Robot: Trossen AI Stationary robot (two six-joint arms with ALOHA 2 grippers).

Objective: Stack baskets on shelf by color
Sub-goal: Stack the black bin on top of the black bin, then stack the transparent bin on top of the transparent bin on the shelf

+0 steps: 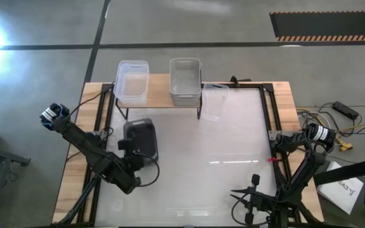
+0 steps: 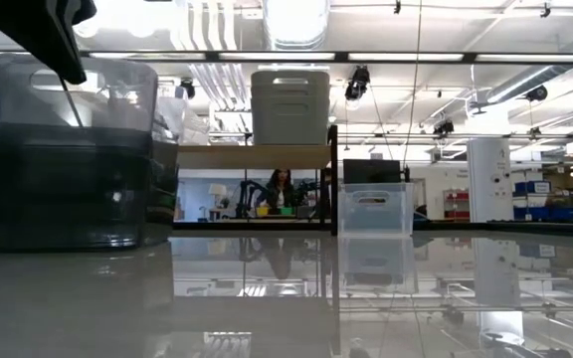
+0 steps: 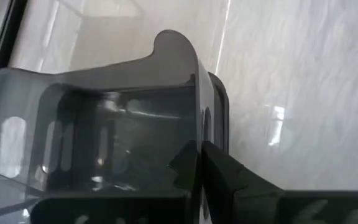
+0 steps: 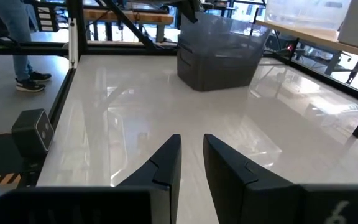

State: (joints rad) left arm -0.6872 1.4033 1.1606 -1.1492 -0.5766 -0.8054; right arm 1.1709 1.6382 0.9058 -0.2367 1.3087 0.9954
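Observation:
Two dark grey bins [image 1: 141, 136] stand nested at the table's left, also in the low view [image 2: 68, 169]. My left gripper [image 1: 134, 150] is shut on the upper one [image 3: 104, 137]. A clear bin [image 1: 132, 82] and a light grey bin [image 1: 185, 81] stand on the wooden shelf [image 1: 159, 88]. Another clear bin [image 1: 213, 101] rests on the table just right of the shelf. My right gripper [image 4: 191, 155] is open and empty near the table's front right edge [image 1: 246, 196]. My left gripper pinches the rim of the upper dark bin's wall [image 3: 197, 118] on its near side, one finger [image 3: 185, 168] inside the bin and one [image 3: 229, 177] outside. The fingers come from above, slanting from the near left. The bin sits upright in the lower dark bin.
The shelf's black legs [image 1: 199, 111] stand on the white table top [image 1: 233, 145]. Black rails [image 1: 268, 114] run along the table's sides. Cables and a box [image 1: 344, 187] lie off the table's right. A person [image 2: 279, 189] shows far behind the table.

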